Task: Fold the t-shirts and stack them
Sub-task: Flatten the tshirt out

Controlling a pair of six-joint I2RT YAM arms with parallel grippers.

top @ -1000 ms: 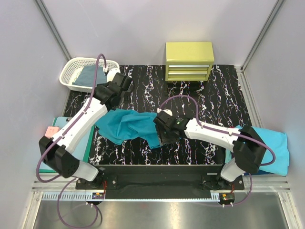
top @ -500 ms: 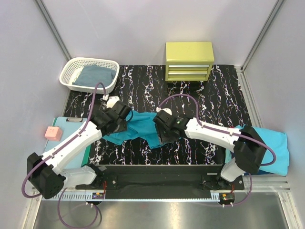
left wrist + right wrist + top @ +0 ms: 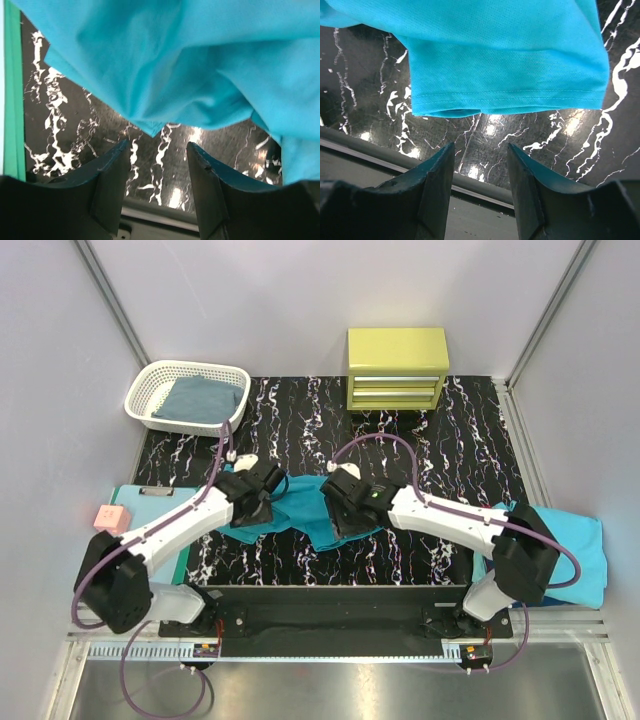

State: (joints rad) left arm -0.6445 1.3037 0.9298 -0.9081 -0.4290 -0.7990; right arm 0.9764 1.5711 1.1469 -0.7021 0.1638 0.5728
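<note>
The teal t-shirt (image 3: 300,502) is seen bunched on the black marbled tabletop (image 3: 450,440), spread between the two grippers. In the left wrist view its folds (image 3: 200,65) are found just beyond the fingertips of the left gripper (image 3: 159,150), with one cloth point dipping toward the gap. The jaws are held apart and only tabletop is seen between them, so nothing is clamped. In the right wrist view a stitched hem (image 3: 505,60) is laid flat just ahead of the right gripper (image 3: 481,150), whose jaws are likewise parted and empty. A green clipboard (image 3: 12,100) is seen left of the left gripper. A lighter turquoise t-shirt (image 3: 580,550) is laid behind the right arm's elbow. Well beyond the left gripper, a dark blue t-shirt (image 3: 200,398) is held in a white basket (image 3: 150,390). Beyond the right gripper, a yellow-green drawer chest (image 3: 397,368) is placed.
</note>
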